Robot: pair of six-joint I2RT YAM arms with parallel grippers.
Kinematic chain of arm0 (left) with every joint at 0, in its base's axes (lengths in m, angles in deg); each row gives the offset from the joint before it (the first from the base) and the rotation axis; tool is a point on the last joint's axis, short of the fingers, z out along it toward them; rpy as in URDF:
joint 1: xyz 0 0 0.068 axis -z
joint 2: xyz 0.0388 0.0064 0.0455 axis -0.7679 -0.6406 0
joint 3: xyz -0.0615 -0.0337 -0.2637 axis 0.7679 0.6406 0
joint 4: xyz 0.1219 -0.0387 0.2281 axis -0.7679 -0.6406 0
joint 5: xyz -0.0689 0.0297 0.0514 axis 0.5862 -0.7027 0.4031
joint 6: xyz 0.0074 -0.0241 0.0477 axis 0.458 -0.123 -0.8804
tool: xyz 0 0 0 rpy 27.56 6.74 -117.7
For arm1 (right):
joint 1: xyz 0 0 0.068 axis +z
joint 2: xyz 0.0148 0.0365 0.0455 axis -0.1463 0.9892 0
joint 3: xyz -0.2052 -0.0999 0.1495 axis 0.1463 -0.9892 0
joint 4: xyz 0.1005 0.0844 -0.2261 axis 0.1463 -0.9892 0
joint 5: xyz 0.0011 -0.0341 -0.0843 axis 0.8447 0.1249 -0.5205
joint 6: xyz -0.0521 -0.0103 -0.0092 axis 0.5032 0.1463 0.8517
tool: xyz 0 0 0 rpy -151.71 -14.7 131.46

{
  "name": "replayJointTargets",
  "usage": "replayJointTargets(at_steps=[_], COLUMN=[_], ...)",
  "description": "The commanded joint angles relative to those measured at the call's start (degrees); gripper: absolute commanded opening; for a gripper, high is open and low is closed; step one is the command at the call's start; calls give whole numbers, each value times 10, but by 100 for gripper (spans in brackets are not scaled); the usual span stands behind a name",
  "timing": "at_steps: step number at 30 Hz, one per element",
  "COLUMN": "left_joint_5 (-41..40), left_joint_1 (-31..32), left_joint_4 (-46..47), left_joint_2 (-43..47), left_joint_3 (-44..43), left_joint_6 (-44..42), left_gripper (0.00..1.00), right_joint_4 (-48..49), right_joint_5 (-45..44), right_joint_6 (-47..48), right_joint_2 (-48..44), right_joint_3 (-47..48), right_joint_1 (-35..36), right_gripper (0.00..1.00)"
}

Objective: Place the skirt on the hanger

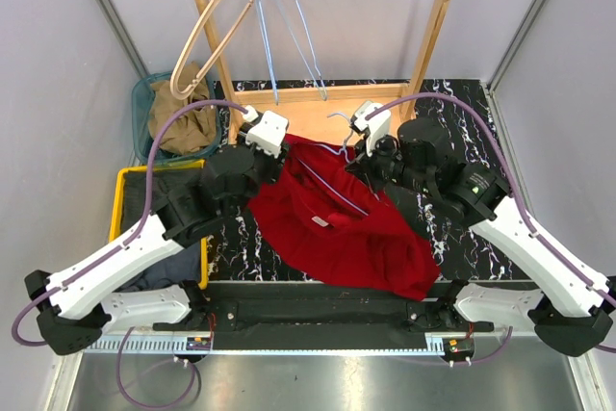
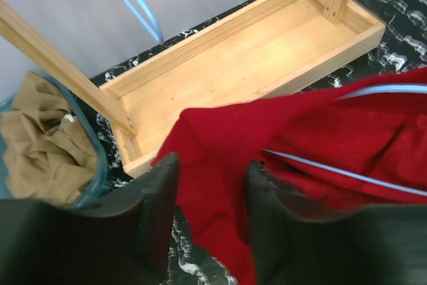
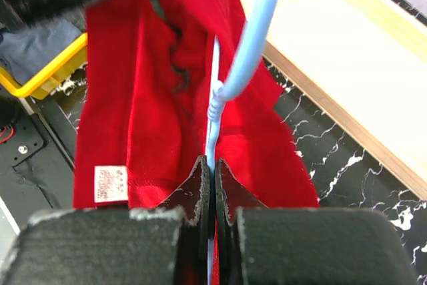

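The red skirt [image 1: 337,233] lies spread on the black marbled table between the arms. A light blue wire hanger [image 1: 332,185] runs through its upper part, and its hook sticks out toward the wooden rack. My right gripper [image 3: 211,171] is shut on the hanger's neck [image 3: 257,38] just below the hook, above the skirt [image 3: 147,111]; it sits at the skirt's far right corner [image 1: 371,146]. My left gripper [image 2: 210,191] is open at the skirt's far left corner [image 1: 269,137], with the red cloth [image 2: 220,145] lying between its fingers. The hanger's wire [image 2: 347,175] crosses the cloth to the right.
A wooden clothes rack with a tray base [image 1: 322,113] stands behind the skirt. A beige hanger [image 1: 217,26] and blue wire hangers [image 1: 289,36] hang from its rail. A teal basket with tan cloth [image 1: 178,113] and a yellow bin of dark clothes [image 1: 125,190] are at the left.
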Motion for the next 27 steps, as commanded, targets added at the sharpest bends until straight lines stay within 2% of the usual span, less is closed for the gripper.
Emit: replayJointTargets(at_steps=[1, 2, 3, 6, 12, 15, 18, 20, 22, 26, 27], left_joint_5=[22, 16, 11, -20, -46, 64, 115, 117, 103, 89, 89], left_joint_1=[-6, -7, -7, -8, -9, -9, -9, -9, -9, -9, -9], left_joint_4=[58, 61, 63, 74, 132, 166, 175, 177, 172, 140, 124], left_joint_2=[28, 29, 31, 39, 102, 145, 171, 180, 181, 161, 156], left_joint_3=[11, 11, 10, 10, 48, 86, 100, 103, 103, 90, 82], left_joint_6=[12, 13, 14, 19, 26, 14, 15, 17, 20, 35, 39], left_gripper=[68, 76, 89, 99, 99, 99, 99, 99, 99, 99, 99], right_joint_4=[63, 64, 64, 64, 66, 71, 79, 88, 100, 109, 115], right_joint_5=[-3, -3, -3, -21, -125, -182, -216, -235, -244, -223, -211], right_joint_6=[-6, -8, -10, -18, -50, -77, -90, -95, -98, -102, -99], right_joint_2=[-29, -31, -33, -38, -59, -66, -68, -66, -59, -29, -19], right_joint_3=[52, 54, 55, 48, 2, -34, -65, -78, -78, -35, -22], right_joint_1=[-1, -1, -1, -1, -1, -1, -2, -8, -18, -79, -114], right_gripper=[0, 0, 0, 0, 0, 0, 0, 0, 0, 0, 0])
